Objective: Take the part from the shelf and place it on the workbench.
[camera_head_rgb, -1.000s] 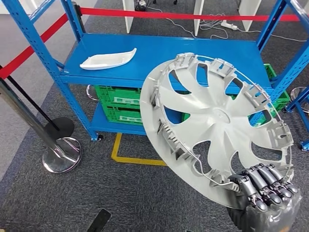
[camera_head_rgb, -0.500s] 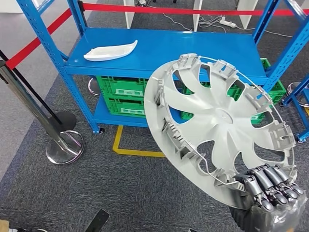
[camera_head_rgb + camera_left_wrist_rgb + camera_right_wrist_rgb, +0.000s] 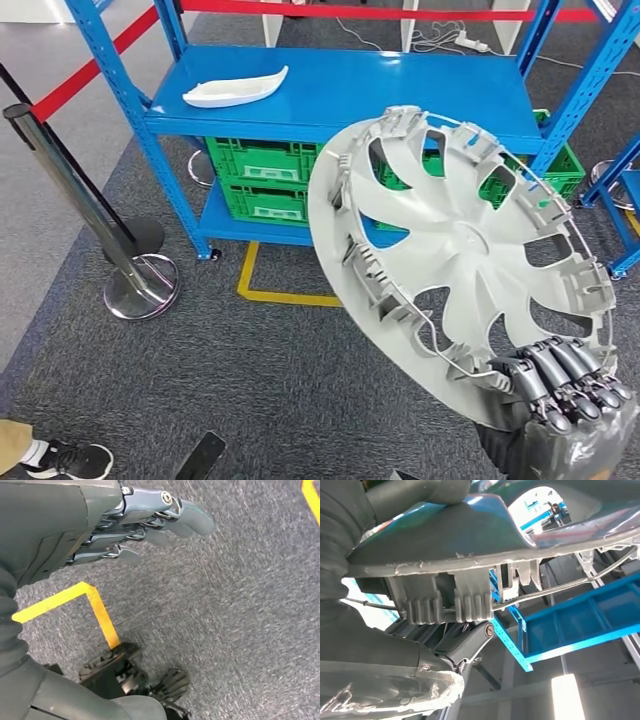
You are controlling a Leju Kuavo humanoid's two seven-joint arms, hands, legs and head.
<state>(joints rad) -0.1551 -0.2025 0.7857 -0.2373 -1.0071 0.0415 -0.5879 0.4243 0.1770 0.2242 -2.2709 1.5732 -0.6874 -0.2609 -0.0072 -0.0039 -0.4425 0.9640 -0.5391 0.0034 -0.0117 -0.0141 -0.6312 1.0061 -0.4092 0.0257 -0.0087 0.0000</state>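
My right hand [image 3: 562, 385] pinches rim of round grey plastic wheel cover [image 3: 460, 250], spoked, tilted above carpet, fwd of blue metal shelf [image 3: 340, 85]. My left hand [image 3: 124, 525]: fingers nearly straight, close together, holding nothing.

We see even, bright overhead light in the head view, with soft shadows under the blue shelf [image 3: 340, 95] and glare on the chrome post base [image 3: 142, 290]. Our right wrist view is backlit, blown-out whites behind dark shapes. The carpet [image 3: 245, 605] looks slightly blurred.
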